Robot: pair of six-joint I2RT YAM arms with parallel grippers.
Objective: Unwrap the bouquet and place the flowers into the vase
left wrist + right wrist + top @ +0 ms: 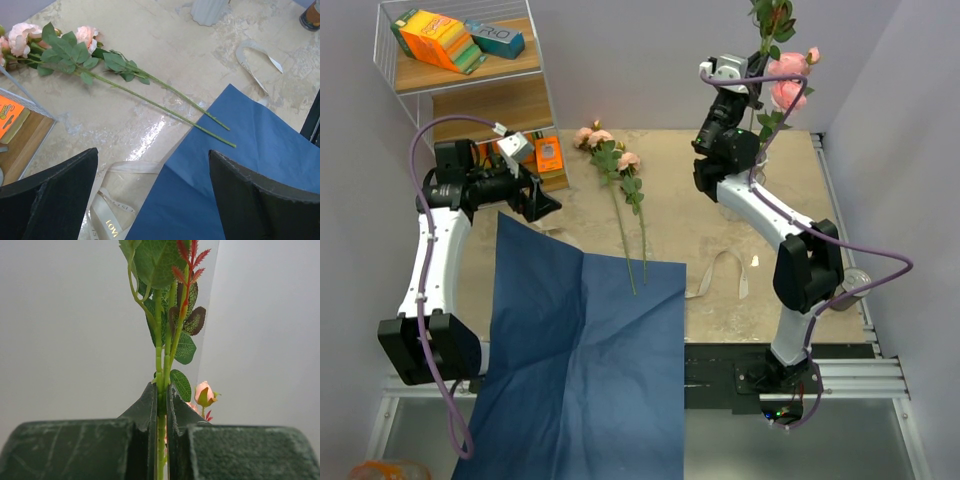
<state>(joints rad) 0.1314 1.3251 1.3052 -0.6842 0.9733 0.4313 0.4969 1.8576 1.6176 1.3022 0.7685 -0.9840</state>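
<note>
Pink flowers (pixel 117 62) lie flat, their thin green stems leafy.

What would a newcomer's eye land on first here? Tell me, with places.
First, the right gripper, shut on pink rose stems and raised high at the far right. Then the blue wrapping paper, spread open at the near left and hanging over the table edge. More roses lie beyond it, stem ends on the paper, near the open left gripper.
</note>
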